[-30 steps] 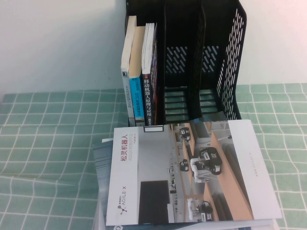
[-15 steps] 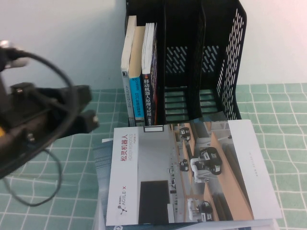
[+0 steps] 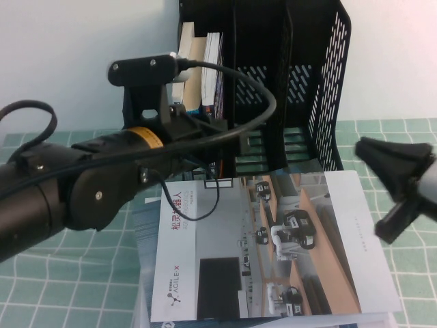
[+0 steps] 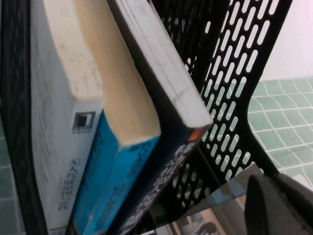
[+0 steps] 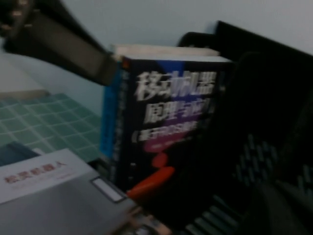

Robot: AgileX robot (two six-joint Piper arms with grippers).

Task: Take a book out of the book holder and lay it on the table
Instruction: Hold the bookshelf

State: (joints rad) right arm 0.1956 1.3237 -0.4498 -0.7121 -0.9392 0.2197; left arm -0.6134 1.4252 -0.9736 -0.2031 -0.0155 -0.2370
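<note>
The book (image 5: 171, 112) stands upright in the left compartment of the black book holder (image 3: 321, 82), its black cover with white title facing the right wrist camera. In the left wrist view its dark spine (image 4: 166, 161) is the rightmost of three books. My left gripper (image 3: 217, 131) is in front of that compartment, close to the books; one finger (image 4: 279, 205) shows at the left wrist view's edge. My right gripper (image 3: 372, 191) is open and empty, hanging above the table (image 3: 68, 294) to the right of the holder.
A bright-blue-spined book (image 4: 117, 181) and a white-spined book (image 4: 54, 147) stand beside the black book. A large white-grey brochure (image 3: 273, 246) lies on a pile in front of the holder. The holder's middle and right compartments hold nothing.
My left arm has swung in from the left edge and now reaches up to the books in the holder. My right gripper has come into view at the right.
</note>
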